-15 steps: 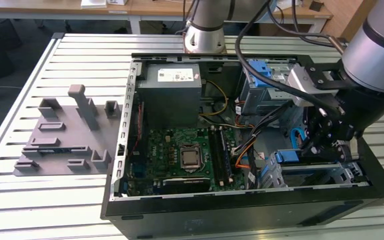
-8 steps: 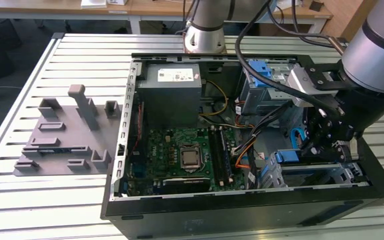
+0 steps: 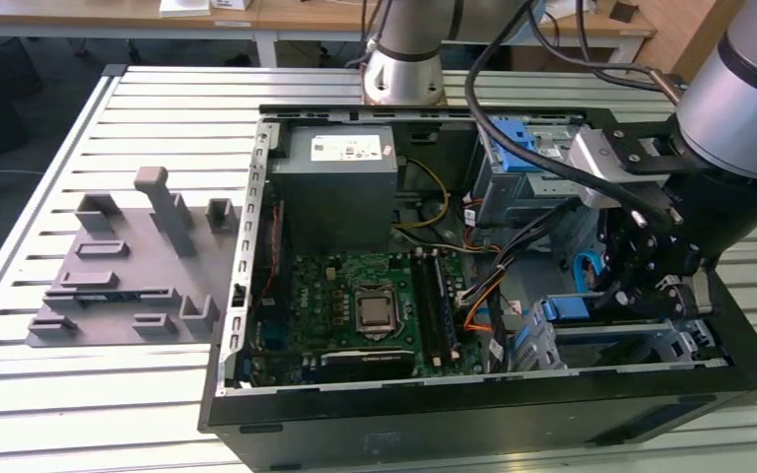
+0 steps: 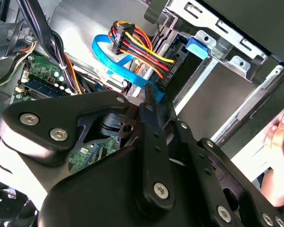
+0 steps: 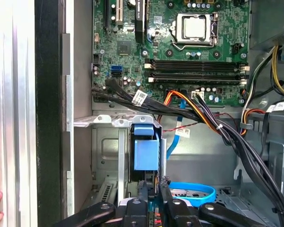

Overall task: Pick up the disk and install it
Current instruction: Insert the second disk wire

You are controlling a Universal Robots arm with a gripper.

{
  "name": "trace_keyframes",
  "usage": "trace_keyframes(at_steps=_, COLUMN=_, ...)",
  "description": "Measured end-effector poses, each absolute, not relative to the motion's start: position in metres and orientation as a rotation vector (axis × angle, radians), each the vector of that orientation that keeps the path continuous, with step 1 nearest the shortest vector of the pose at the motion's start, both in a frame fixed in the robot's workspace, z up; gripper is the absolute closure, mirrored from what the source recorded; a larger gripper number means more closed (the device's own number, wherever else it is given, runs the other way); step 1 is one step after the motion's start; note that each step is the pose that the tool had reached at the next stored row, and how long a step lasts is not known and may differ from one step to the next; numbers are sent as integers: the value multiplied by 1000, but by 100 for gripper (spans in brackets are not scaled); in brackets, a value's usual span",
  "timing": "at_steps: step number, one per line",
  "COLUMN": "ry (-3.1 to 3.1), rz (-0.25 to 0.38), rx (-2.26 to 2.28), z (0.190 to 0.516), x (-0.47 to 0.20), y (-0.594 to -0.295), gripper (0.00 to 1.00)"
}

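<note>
1. The open computer case (image 3: 484,409) lies on a slatted metal table (image 3: 76,394); inside it are the green motherboard (image 3: 352,305), a grey power supply box (image 3: 339,168) and bundled cables (image 5: 213,123).
2. In the first wrist view the disk (image 5: 146,153), in its blue carrier, stands on edge in the metal drive bay (image 5: 106,156) near the case's front wall.
3. The gripper (image 5: 151,189) hangs just behind the disk, its 2 fingers pressed close together at the disk's end; whether they pinch it I cannot tell.
4. Bay walls flank the disk tightly; cables crowd the space beside the gripper.
5. A person's hand (image 4: 279,151) rests outside the case edge.
</note>
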State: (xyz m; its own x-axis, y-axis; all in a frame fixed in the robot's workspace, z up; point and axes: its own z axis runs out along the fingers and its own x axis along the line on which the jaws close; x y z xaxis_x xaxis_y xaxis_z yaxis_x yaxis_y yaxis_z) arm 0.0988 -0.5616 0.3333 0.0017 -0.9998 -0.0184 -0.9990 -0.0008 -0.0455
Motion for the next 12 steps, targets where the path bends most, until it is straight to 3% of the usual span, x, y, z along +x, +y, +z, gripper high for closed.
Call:
trace_keyframes(at_steps=5, ry=2188, rz=-30, rx=-2191, z=338, x=99, y=-562, gripper=76)
trace_keyframes(at_steps=9, ry=2188, rz=-29, rx=-2191, z=341, x=99, y=-562, gripper=89)
trace_keyframes(at_steps=12, ry=2188, rz=-30, rx=-2191, z=341, x=99, y=-562, gripper=89)
